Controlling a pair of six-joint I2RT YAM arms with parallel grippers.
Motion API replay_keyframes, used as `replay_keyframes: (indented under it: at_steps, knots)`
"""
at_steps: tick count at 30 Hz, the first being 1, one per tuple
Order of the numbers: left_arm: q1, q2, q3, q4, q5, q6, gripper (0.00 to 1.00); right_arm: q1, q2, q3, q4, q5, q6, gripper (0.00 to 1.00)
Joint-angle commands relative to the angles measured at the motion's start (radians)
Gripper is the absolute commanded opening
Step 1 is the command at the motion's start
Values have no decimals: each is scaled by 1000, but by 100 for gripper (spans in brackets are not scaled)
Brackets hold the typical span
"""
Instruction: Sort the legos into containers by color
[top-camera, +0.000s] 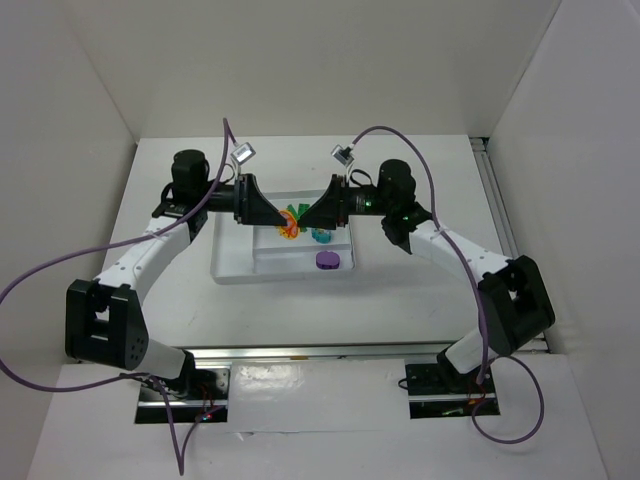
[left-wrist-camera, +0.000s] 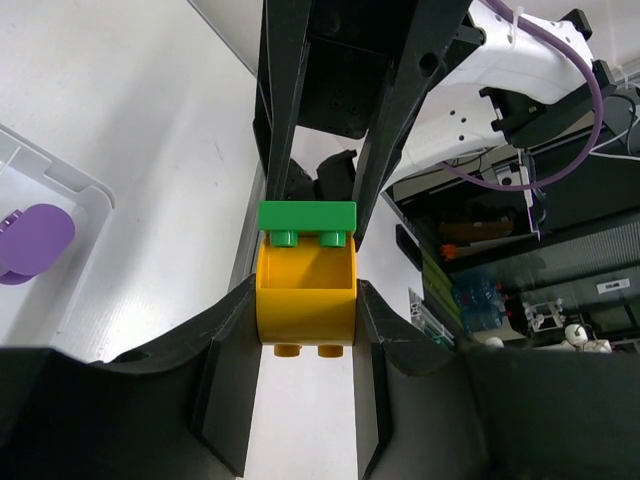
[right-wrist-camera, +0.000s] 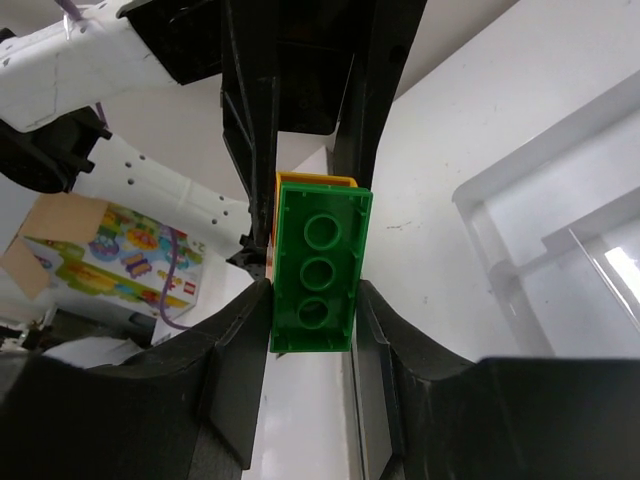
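Orange-yellow piece (left-wrist-camera: 305, 295): clamped by left gripper (left-wrist-camera: 305, 325), held over white tray (top-camera: 232, 262) toward far edge
Green brick (right-wrist-camera: 318, 262): joined to it, clamped by right gripper (right-wrist-camera: 312, 310)
Purple oval (top-camera: 328, 260): laid in tray, near-right corner

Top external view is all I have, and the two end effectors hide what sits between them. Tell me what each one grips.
Observer: The left end effector is shut on the orange-yellow piece, clamping its two sides.
Operator: Now the right one.
Observer: The right end effector is shut on a green brick, whose face toward that wrist camera shows three round rings.
Operator: Report whether the two pieces touch.
Observer: In the left wrist view the green brick lies against the far end of the orange-yellow piece, with no gap visible.
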Motion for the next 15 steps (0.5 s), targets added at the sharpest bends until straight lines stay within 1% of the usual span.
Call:
replay_keyframes:
  at_steps: [1,2,5,8,12,15]
  knots:
    - [2,-5,11,28,38,18,0,-5,-7,7,158,-35,47,29]
    - [2,-5,11,28,38,18,0,-5,-7,6,158,-46,47,25]
    - [2,-5,20,28,38,18,0,-5,-7,-3,170,-46,59,16]
    - [2,-5,29,5,38,37,0,-25,-19,-27,170,-20,59,0]
    - [21,-14,29,-4,38,37,0,-53,-59,-47,129,1,43,0]
    - [21,-14,29,-4,38,37,0,-63,-71,-24,11,52,-34,0]
